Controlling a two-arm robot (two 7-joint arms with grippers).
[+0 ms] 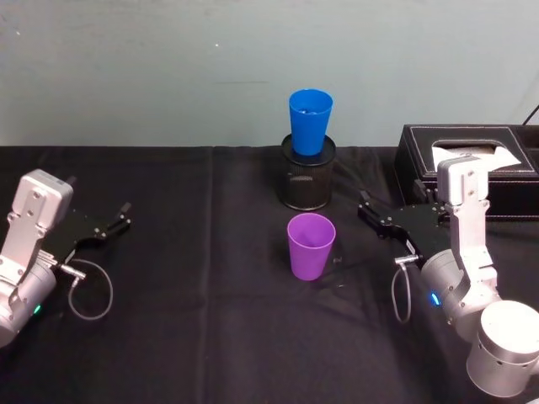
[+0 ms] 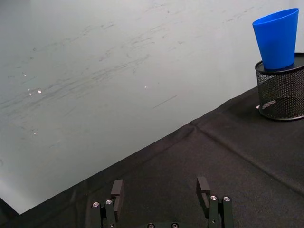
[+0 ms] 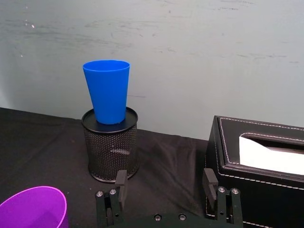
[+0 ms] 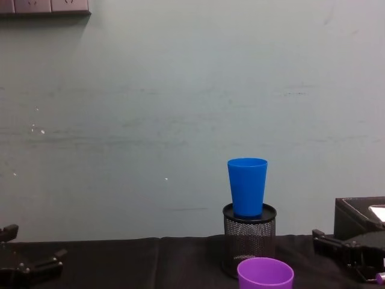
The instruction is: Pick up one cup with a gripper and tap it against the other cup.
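The purple cup [image 1: 311,245] stands upright on the black cloth at the table's middle, and its rim shows in the right wrist view [image 3: 33,206] and the chest view [image 4: 265,273]. Behind it, the blue cup [image 1: 310,120] [image 3: 107,90] [image 4: 247,186] [image 2: 277,38] sits upright on top of an upturned black mesh pen holder [image 1: 307,177]. My right gripper [image 1: 392,195] [image 3: 165,178] hangs open to the right of the purple cup, apart from it, holding nothing. My left gripper [image 1: 99,195] [image 2: 160,187] is open and empty at the far left, low over the cloth.
A black leather tissue box [image 1: 472,147] [image 3: 256,156] stands at the back right, just beyond my right gripper. A grey wall runs close behind the table's far edge. Loose cable loops hang from both wrists.
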